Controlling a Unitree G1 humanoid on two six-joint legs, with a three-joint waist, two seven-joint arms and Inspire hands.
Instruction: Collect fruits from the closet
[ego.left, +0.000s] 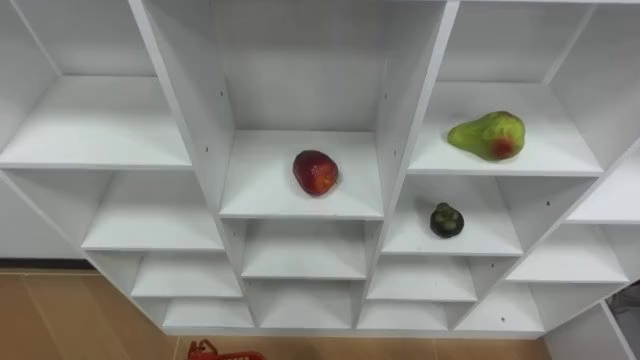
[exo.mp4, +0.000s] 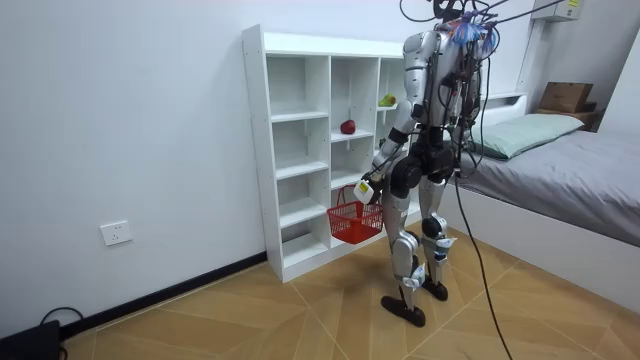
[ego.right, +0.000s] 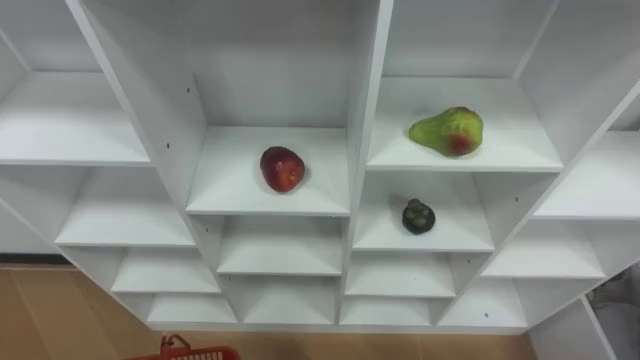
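A red apple (ego.left: 315, 172) lies on the middle shelf of the white closet (ego.left: 300, 205). One compartment to the right and a little higher rests a green fruit with a red patch (ego.left: 488, 135). Under it, on the lower shelf, sits a small dark green fruit (ego.left: 446, 220). In the room view I stand facing the closet (exo.mp4: 300, 150), and my left hand (exo.mp4: 365, 189) hangs low, shut on the handle of a red wire basket (exo.mp4: 355, 222). The basket's rim (ego.left: 225, 352) peeks in at the bottom edge of the left eye view.
The other compartments hold nothing. A bed (exo.mp4: 570, 170) with a pillow stands behind me on the room view's right. Wooden floor (exo.mp4: 250, 320) runs along the wall.
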